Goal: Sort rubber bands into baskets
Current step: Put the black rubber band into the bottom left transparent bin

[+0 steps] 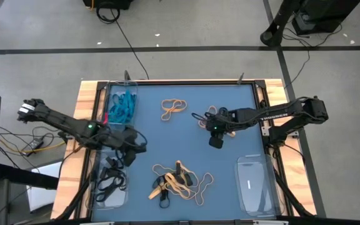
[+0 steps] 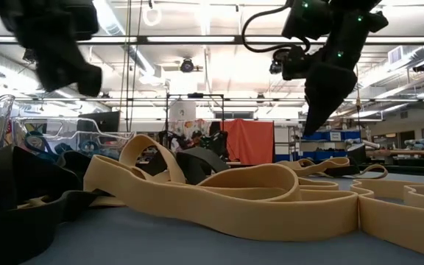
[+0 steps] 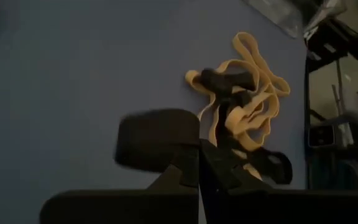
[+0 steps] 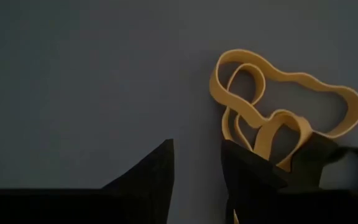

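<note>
My left gripper (image 1: 132,149) (image 3: 199,163) hangs shut by the left edge, above the near-left basket (image 1: 97,187) of black rubber bands, with a blurred black band (image 3: 157,137) at its fingertips. My right gripper (image 1: 216,142) (image 4: 197,168) is open and points down over the table's middle right. It stands clear above a tan band (image 4: 278,81). A pile of tan and black bands (image 1: 177,181) (image 3: 247,93) lies at the near middle. Teal bands (image 1: 122,107) fill the far-left basket (image 1: 112,87). My left gripper pinches a black rubber band (image 3: 185,146) between its two shut fingertips. The fingers slant down toward the table's middle. The band hangs off the tips, clear of the table; blur hides which part of the loop is caught.
An empty clear basket (image 1: 255,184) sits at the near right corner. Another tan band (image 1: 174,107) lies at the far middle. Bare blue mat lies between the pile and the right gripper. The wooden frame (image 1: 86,100) rims the table.
</note>
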